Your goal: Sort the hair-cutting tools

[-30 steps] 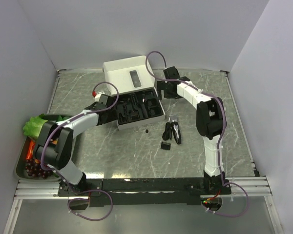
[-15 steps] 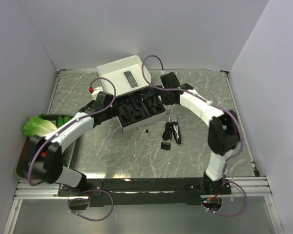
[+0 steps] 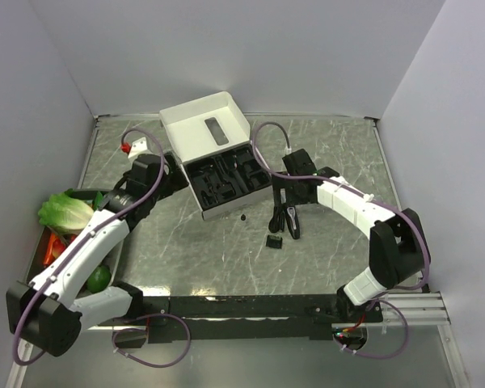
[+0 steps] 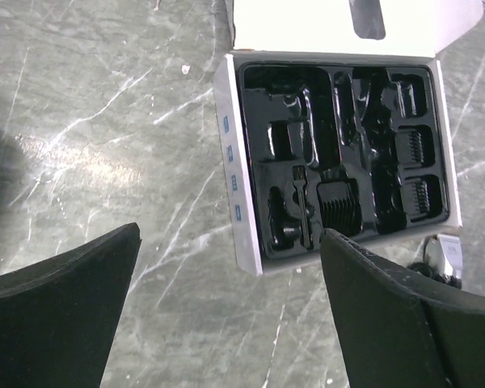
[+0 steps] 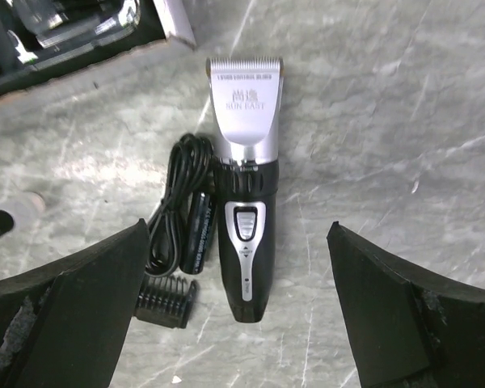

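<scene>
Pickup of the clipper [image 5: 246,202] looks to be the step in hand: the right gripper [image 5: 236,230] hovers over it, spread wide and empty. It lies on the table [image 5: 388,121] just right of the box [image 4: 234,186], with the cord [image 5: 171,202] against its left side and a comb [image 5: 166,297] nearer. Next, lower, straddle the body and close. The left gripper [image 4: 230,234], spread and empty, hangs over the table just left of the box. Which of the glossy black pockets are filled is hard to tell.

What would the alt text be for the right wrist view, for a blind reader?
A black-and-silver clipper lies on a grey marbled table, blade toward the top, between two open black fingers. A bundled cord and a small comb lie at its left.
</scene>
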You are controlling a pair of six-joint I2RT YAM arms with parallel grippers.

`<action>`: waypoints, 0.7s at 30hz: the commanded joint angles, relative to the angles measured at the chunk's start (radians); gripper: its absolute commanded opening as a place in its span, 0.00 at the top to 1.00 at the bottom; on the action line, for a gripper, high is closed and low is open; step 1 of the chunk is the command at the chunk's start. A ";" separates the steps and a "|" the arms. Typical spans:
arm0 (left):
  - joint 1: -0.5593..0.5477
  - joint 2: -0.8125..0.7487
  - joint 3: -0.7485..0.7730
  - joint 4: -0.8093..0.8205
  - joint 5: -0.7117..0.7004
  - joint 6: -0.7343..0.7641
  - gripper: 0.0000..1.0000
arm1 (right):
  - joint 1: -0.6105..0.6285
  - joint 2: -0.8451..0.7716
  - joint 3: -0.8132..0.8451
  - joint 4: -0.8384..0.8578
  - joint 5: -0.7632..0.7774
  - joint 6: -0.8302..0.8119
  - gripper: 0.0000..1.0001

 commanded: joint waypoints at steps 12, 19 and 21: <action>-0.002 -0.135 -0.065 -0.015 0.113 0.021 0.01 | -0.083 0.020 -0.118 0.141 -0.126 0.027 0.12; -0.002 -0.127 -0.076 0.003 0.127 0.021 0.01 | -0.084 0.073 -0.104 0.145 -0.135 0.024 0.17; -0.002 -0.127 -0.074 0.002 0.125 0.021 0.01 | -0.084 0.089 -0.103 0.141 -0.119 0.022 0.19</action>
